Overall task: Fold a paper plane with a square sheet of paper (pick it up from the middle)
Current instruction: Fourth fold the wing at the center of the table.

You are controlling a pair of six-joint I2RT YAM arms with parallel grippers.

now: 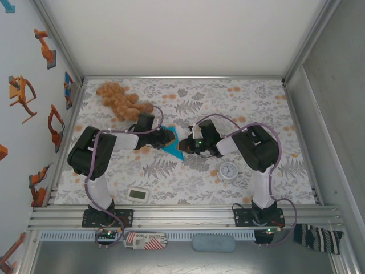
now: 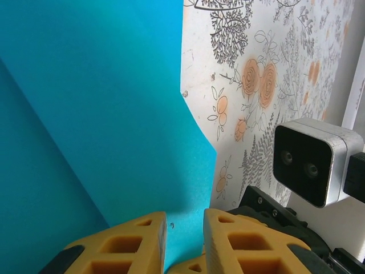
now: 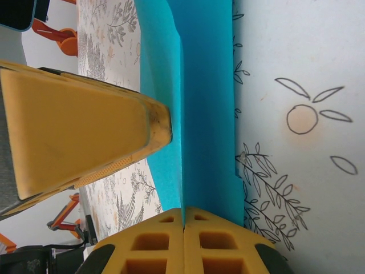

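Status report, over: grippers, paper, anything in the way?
Left gripper slightly open at paper. Right gripper shut on its crease. Paper partly folded, mid-table. Bear, clock stand apart.

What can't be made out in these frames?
- Right wrist: whether the shut right gripper pinches the sheet; its fingers hide the contact.
- Left wrist: the sheet's outline, cut off by the top and left edges.
- Top external: the fold shape; both arms cover most of the sheet.
- Top external: hands of the clock, too small to read.
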